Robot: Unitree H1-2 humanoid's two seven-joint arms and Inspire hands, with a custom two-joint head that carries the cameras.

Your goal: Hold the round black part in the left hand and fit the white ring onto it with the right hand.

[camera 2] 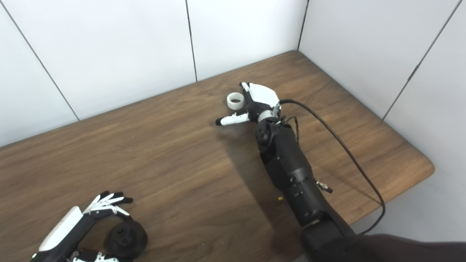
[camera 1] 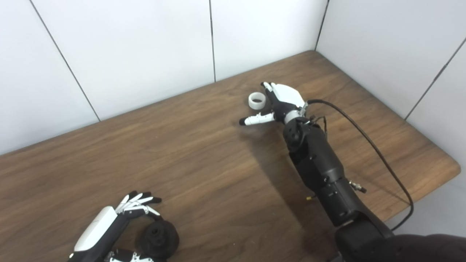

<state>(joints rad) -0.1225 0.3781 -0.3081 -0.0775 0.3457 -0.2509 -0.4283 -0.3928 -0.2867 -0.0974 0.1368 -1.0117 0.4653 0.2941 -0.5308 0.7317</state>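
The round black part (camera 1: 159, 238) is in my left hand at the near left. My left hand (camera 1: 105, 225) curves around it, fingers above and thumb below, holding it. Far across the table the white ring (camera 1: 256, 100) stands on the wood. My right hand (camera 1: 282, 100) is just to its right, open, its fingers beside the ring's far edge and its thumb stretched out to the left below the ring. The ring lies loose between them.
White panelled walls (camera 1: 145, 47) close the table's back and right sides. A black cable (camera 1: 364, 134) loops from the right wrist over the table's right edge (camera 1: 451, 169). Bare wood lies between the two hands.
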